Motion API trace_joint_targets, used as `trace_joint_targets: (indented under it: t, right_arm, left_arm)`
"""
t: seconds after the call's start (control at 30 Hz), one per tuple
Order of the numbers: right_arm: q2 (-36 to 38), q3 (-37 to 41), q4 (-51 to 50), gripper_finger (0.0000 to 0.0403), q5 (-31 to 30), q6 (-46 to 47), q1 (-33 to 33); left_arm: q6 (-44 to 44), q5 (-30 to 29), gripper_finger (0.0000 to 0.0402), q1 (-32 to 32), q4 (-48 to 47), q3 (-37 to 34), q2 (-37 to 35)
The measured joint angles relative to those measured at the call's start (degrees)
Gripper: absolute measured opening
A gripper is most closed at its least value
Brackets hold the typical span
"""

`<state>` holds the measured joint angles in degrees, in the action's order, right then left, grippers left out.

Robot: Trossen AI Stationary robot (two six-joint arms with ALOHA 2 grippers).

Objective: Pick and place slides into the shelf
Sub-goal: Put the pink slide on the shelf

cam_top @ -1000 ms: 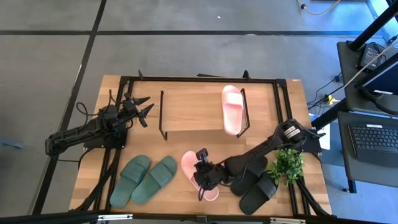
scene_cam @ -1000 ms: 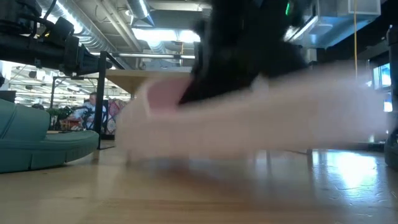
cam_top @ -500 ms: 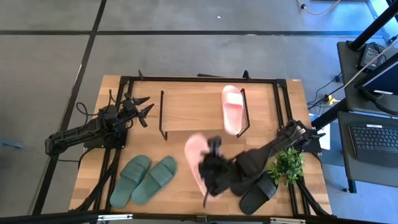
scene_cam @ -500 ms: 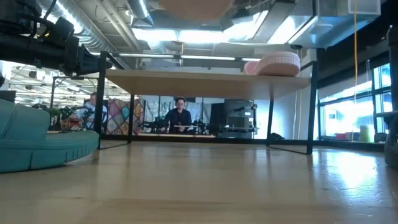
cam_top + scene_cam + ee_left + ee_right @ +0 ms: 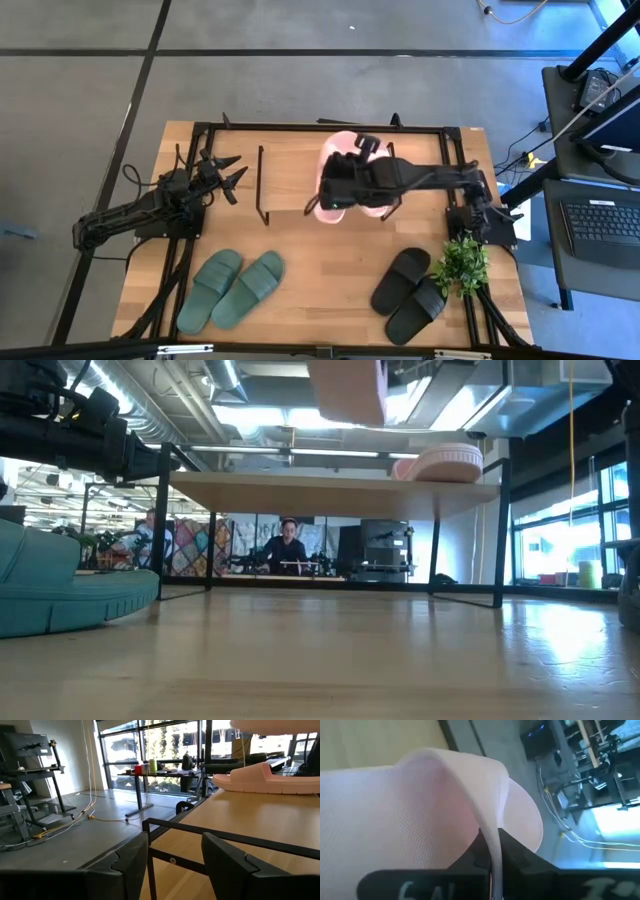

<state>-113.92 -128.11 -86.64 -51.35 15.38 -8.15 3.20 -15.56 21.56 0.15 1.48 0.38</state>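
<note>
My right gripper (image 5: 338, 186) reaches over the shelf (image 5: 290, 180) and is shut on a pale pink slide (image 5: 325, 208), which shows high in the low view (image 5: 345, 390). The other pink slide (image 5: 374, 208) lies flat on its sole on the shelf's wooden top board (image 5: 300, 488), near its right end (image 5: 440, 463). The dark green pair (image 5: 232, 290) and the black pair (image 5: 408, 296) rest on the table in front of the shelf. My left gripper (image 5: 238, 168) waits open at the shelf's left side. My right gripper pinches the pink slide's wide strap at its edge (image 5: 490, 837) between the two fingers (image 5: 470, 862), one on each face of the strap. The slide is lifted clear and hangs above the shelf's top board.
A small green potted plant (image 5: 461, 264) stands by the table's right edge, next to the black pair. Black wire side frames (image 5: 261, 185) close the shelf's ends. Bare tabletop lies between the green and black pairs (image 5: 320, 290). A person sits in the room far behind (image 5: 288, 548).
My right gripper has risen from the table's near side with the pink slide and swung toward the far edge, ending above the shelf top. The slide has gone from lying on the table to hanging clear over the shelf board.
</note>
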Motion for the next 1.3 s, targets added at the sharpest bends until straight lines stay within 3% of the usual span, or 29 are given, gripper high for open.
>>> trace_joint_targets:
  t: [0.3,0.43,0.6,1.0,1.3]
  right_arm:
    - [0.80,11.78,9.58,0.0013,0.92,-14.52,5.47]
    - [2.23,14.82,15.55,0.0013,8.27,-18.84,7.32]
    - [3.18,17.09,19.30,0.0013,10.62,-23.08,8.88]
    - [5.35,17.83,21.85,0.0012,13.71,-24.87,9.10]
    - [14.84,33.25,35.38,0.0012,13.56,-28.14,9.08]
  left_arm:
    - [0.01,-0.02,0.0179,0.00,0.01,0.00,-0.01]
    - [0.02,-0.02,0.0179,0.00,0.02,0.00,0.00]
    - [0.02,0.00,0.0179,0.02,0.01,0.00,0.00]
    - [0.02,-0.01,0.0179,0.02,0.00,0.00,-0.01]
    - [0.02,0.00,0.0179,0.02,0.02,0.00,-0.02]
